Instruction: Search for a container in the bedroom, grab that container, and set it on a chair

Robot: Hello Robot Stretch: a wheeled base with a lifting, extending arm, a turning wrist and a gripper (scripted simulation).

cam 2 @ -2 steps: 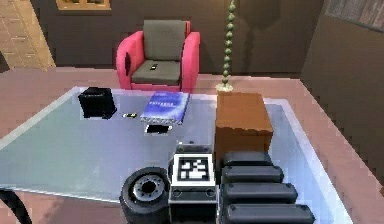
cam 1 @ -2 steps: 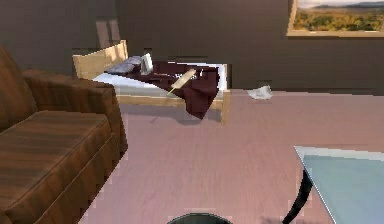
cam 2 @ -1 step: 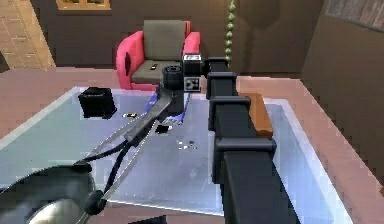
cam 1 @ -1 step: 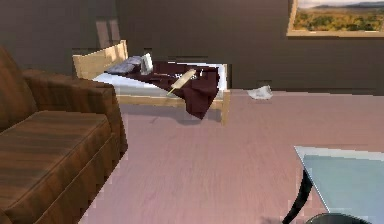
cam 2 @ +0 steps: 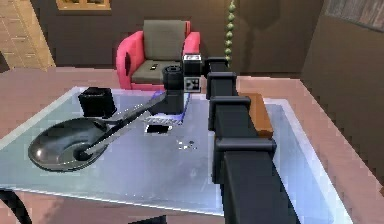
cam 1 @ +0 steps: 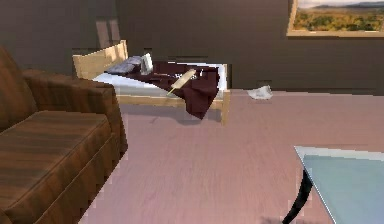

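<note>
A wooden bed (cam 1: 110,62) with a dark maroon blanket (cam 1: 195,88) stands against the far wall; a small white thing (cam 1: 147,63) rests on it near the pillows. A small pale thing (cam 1: 260,92) lies on the floor by the wall, to the bed's right. A pink armchair (cam 2: 135,55) with a dark seat stands behind the glass table (cam 2: 290,150). My arm (cam 2: 235,140) reaches over that table. The gripper (cam 2: 174,95) sits low over the tabletop in front of the armchair, with small items around it. I cannot tell whether it holds anything.
A brown striped sofa (cam 1: 45,140) takes up the forward view's left, and a glass table corner (cam 1: 350,185) its bottom right. On the table lie a dark pan (cam 2: 65,148) with a long handle, a black box (cam 2: 97,100) and a flat dark item (cam 2: 158,127). A brown block (cam 2: 258,112) lies beside the arm.
</note>
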